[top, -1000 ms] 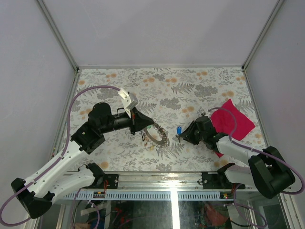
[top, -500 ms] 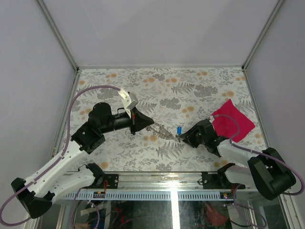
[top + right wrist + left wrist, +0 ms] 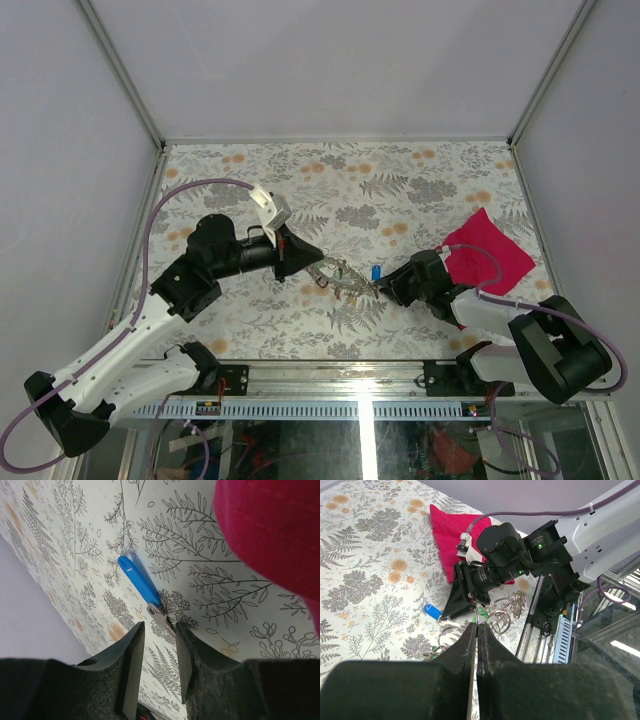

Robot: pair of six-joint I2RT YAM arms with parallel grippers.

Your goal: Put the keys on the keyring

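My left gripper (image 3: 308, 262) is shut on the keyring (image 3: 338, 277), a cluster of grey metal rings that stretches right toward the blue-headed key (image 3: 375, 271). In the left wrist view the shut tips (image 3: 477, 626) pinch a thin ring, with more rings (image 3: 507, 611) beyond and bits of green among them. The blue key (image 3: 432, 612) lies on the table at the tip of my right gripper (image 3: 383, 289). In the right wrist view the key's blue head (image 3: 140, 582) points away and its metal blade lies between the parted fingers of the right gripper (image 3: 159, 626), close to the right finger.
A red cloth (image 3: 488, 250) lies on the floral table behind the right gripper and fills the upper right of the right wrist view (image 3: 270, 530). The metal front rail (image 3: 350, 370) runs along the near edge. Grey walls enclose the table.
The left gripper has stayed in place, still holding the keyring. The right gripper has shifted slightly by the key and its jaws have narrowed a little.
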